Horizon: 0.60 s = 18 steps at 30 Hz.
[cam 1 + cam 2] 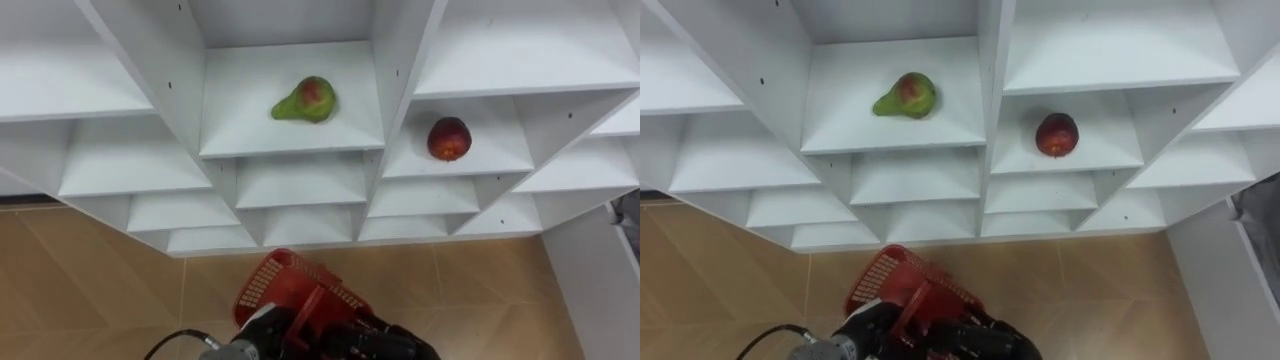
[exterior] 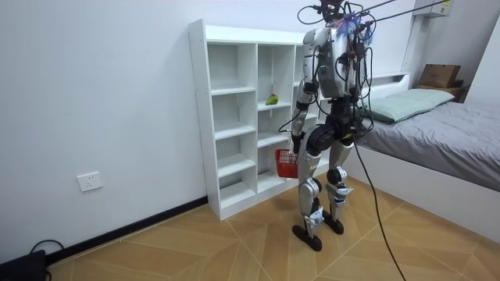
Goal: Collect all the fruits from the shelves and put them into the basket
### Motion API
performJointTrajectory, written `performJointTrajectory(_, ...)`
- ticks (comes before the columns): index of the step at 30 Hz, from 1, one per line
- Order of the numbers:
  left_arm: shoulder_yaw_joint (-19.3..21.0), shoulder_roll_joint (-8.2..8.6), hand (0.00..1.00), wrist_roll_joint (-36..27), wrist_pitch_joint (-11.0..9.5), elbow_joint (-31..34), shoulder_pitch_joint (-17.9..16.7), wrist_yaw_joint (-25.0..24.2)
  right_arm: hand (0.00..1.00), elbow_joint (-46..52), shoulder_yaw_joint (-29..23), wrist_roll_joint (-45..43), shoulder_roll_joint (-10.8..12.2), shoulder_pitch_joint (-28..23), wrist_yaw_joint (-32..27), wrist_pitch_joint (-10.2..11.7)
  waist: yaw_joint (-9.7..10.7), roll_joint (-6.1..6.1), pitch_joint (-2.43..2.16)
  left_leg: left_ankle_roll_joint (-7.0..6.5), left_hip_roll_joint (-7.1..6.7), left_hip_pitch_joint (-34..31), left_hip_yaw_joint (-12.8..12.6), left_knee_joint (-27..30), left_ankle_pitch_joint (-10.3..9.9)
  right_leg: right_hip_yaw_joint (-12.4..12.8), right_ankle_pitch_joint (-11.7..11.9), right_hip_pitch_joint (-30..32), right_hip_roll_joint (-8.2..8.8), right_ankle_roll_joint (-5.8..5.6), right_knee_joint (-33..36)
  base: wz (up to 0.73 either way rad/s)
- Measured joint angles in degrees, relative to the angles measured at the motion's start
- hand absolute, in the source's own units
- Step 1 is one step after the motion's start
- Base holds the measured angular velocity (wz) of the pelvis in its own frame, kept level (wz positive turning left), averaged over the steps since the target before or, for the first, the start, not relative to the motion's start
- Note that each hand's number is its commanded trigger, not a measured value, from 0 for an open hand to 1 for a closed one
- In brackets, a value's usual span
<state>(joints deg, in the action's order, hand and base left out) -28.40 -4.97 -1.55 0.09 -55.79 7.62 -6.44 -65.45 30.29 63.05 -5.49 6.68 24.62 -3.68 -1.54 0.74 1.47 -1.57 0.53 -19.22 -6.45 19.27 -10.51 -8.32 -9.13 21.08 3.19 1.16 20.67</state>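
Divider (image 1: 398, 70) between pear (image 1: 306, 100) and apple (image 1: 449, 138)

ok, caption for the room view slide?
Robot stands at white shelf unit, red basket in left robot hand, green pear on a shelf.

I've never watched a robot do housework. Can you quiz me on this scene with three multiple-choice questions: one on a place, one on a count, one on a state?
1. Where on the white shelves is the red fruit?
A. One column right of the pear
B. One column left of the pear
C. Directly below the pear

2. How many fruits lie on the shelves?
A. One
B. Two
C. Four

3. What is the red basket doing?
A. Sitting on a shelf
B. Held by the left robot hand
C. Hanging on a wall hook

Answers: 1 A, an upright divider separates them, with the red fruit on the right. 2 B, just the pear and the red fruit. 3 B, the hand grips it low before the shelves.
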Motion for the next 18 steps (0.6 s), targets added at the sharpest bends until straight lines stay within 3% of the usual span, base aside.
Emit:
performJointTrajectory(6, 0.0, -0.27, 1.0, 0.0, 0.2, 1.4, -0.7, 0.0, 0.0, 3.5, 0.2, 2.8, -0.7, -2.0, 0.4, 0.0, 0.0, 0.43, -0.39, 0.01, 0.1, 0.4, -0.6, -0.1, 0.0, 0.3, 0.2, -0.1, -0.09, 0.05, 0.1, -0.04)
performJointTrajectory(18, -0.1, -1.31, 1.0, 0.0, 0.3, 1.9, -1.5, 0.1, 0.0, 4.8, 1.8, 4.6, -1.5, -2.6, 0.4, 0.5, 0.1, 0.64, -0.34, -0.01, 0.11, 0.5, -0.6, -0.1, 0.0, 0.4, 0.3, -0.2, -0.06, 0.03, 0.0, 0.0)
